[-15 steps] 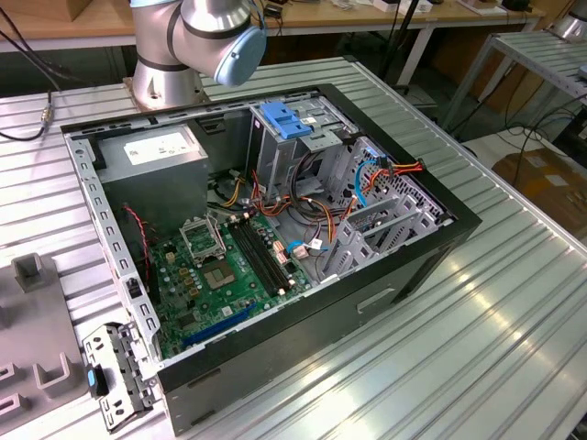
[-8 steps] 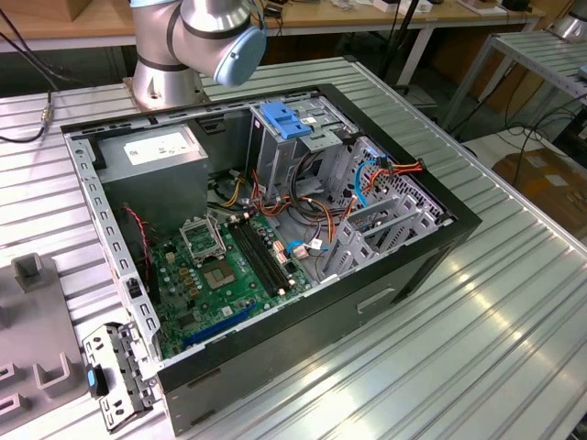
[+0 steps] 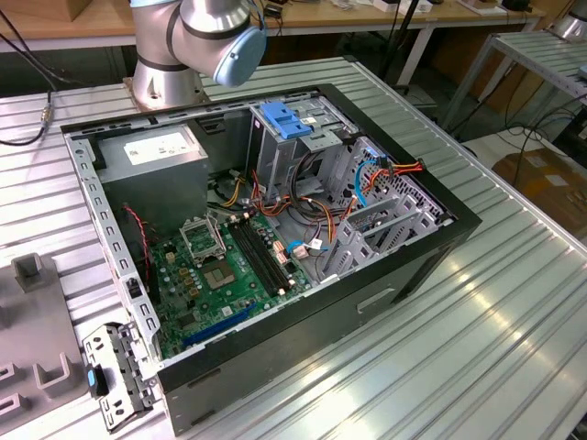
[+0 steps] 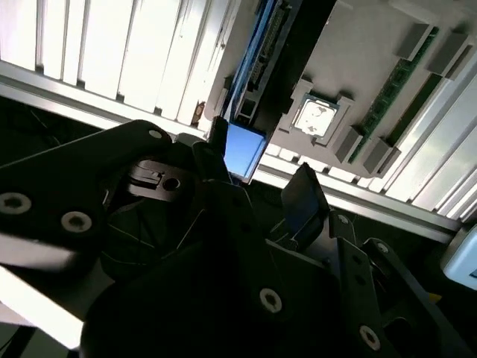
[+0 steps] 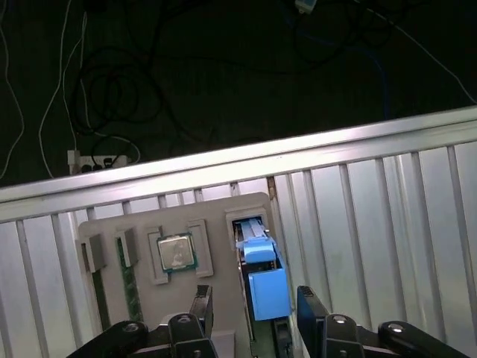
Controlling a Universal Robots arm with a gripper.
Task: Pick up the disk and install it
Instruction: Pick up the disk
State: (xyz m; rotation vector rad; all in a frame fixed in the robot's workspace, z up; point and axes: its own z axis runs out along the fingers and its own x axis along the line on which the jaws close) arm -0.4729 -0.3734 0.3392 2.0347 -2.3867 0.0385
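Disk (image 5: 265, 283) stands on edge in a slot of the grey tray (image 5: 216, 209), its blue carrier uppermost, just beside a processor chip (image 5: 176, 252). That tray lies close to an edge of the ribbed tabletop (image 5: 387, 224). The pincer (image 5: 255, 300) hangs over it with fingers (image 5: 308, 306) spread apart, one on each side of the disk and not closed on it. The open computer case (image 3: 303, 339) sits mid-tabletop.

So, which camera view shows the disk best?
The first wrist view: the disk stands in a grey tray slot, its blue carrier clear inside the open end effector. The second wrist view shows its blue edge, partly behind the end effector. The exterior view covers the computer case.
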